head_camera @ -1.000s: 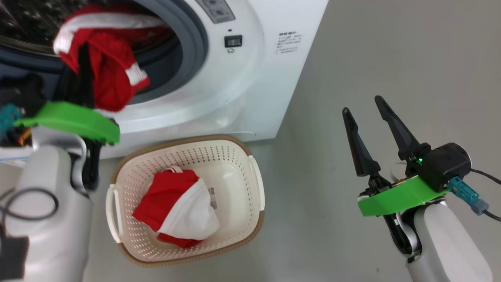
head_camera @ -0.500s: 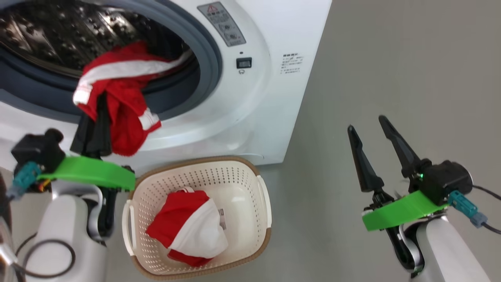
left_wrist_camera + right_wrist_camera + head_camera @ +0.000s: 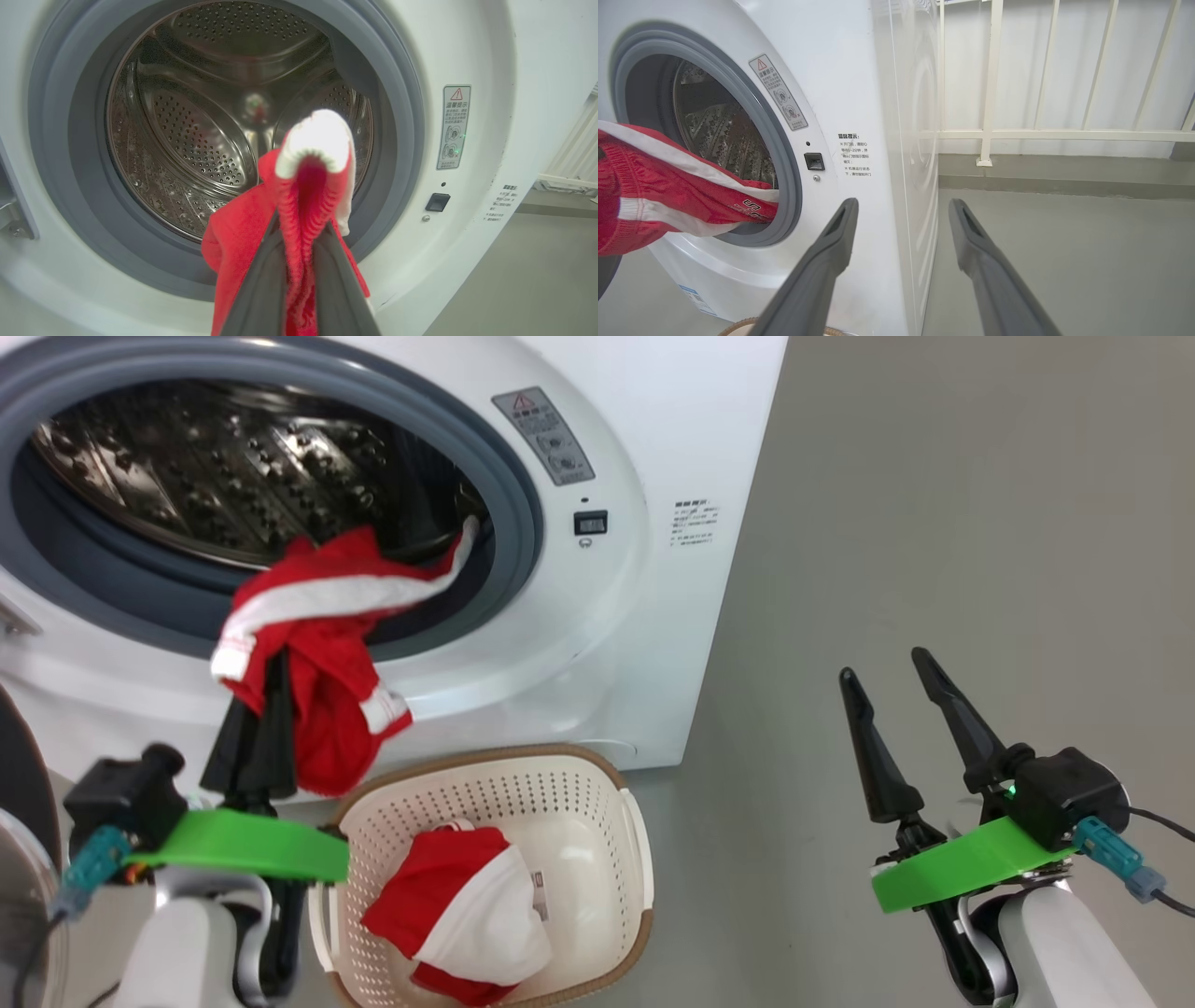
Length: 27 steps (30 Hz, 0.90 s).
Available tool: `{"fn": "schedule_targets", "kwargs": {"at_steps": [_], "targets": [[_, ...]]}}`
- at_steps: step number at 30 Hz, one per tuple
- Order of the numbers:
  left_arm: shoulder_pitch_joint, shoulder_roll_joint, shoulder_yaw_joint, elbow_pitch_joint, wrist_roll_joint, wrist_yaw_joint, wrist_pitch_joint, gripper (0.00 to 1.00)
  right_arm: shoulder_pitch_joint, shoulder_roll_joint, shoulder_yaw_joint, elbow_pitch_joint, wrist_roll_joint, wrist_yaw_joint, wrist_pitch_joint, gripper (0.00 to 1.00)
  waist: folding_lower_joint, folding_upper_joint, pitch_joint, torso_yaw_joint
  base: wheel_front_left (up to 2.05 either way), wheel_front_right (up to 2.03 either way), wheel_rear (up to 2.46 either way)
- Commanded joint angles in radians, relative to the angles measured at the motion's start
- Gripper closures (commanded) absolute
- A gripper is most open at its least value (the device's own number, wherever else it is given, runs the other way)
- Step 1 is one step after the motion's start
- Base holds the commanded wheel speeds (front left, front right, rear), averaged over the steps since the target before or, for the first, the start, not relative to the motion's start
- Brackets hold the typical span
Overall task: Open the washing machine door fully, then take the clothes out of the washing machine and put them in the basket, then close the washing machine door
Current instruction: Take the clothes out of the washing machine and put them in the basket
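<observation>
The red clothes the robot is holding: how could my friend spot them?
Find the white washing machine with its round opening. A red garment with white stripes trails out of it, pinched in the left gripper. The other red garment lies loose in the basket below.

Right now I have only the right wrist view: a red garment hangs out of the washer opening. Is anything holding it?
Observer: Yes. In the head view the left claw is shut on the red garment, holding it in front of the opening.
Operator: Anything else left inside?
Observer: The left wrist view looks straight into the drum: bare perforated steel wherever the garment does not hide it.
Operator: And where is it headed?
Observer: The basket stands on the floor before the washer, with a second garment, red and white, already in it.
</observation>
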Motion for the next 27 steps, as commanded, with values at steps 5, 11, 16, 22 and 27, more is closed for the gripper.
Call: {"fn": "schedule_targets", "kwargs": {"at_steps": [5,11,16,22,27], "targets": [[0.062,0.016,0.022,-0.114,-0.008,0.027,0.025,1.0,0.009,0.003,0.012,-0.021,0.019,0.006,-0.006,0.0,0.0,0.0,-0.031,-0.005,0.0,0.0,0.0],[0.143,0.004,0.008,-0.254,-0.016,0.061,0.069,1.0,0.024,0.006,0.004,-0.022,0.021,0.006,-0.006,0.0,0.0,0.0,-0.042,-0.005,0.0,0.0,0.0],[0.207,-0.007,-0.011,-0.335,-0.037,0.081,0.109,1.0,0.029,0.008,-0.002,-0.031,0.02,0.006,-0.006,0.0,0.0,0.0,-0.029,-0.005,0.0,0.0,0.0],[0.222,-0.013,-0.028,-0.275,-0.057,0.086,0.115,1.0,0.015,0.01,0.008,-0.03,0.023,0.006,-0.006,0.0,0.0,0.0,-0.004,-0.022,0.0,0.0,0.0],[0.187,-0.005,-0.065,-0.143,-0.02,0.084,0.101,1.0,-0.011,0.011,0.022,-0.03,0.03,0.006,-0.006,0.0,0.0,0.0,0.025,-0.046,0.0,0.0,0.0]]}}
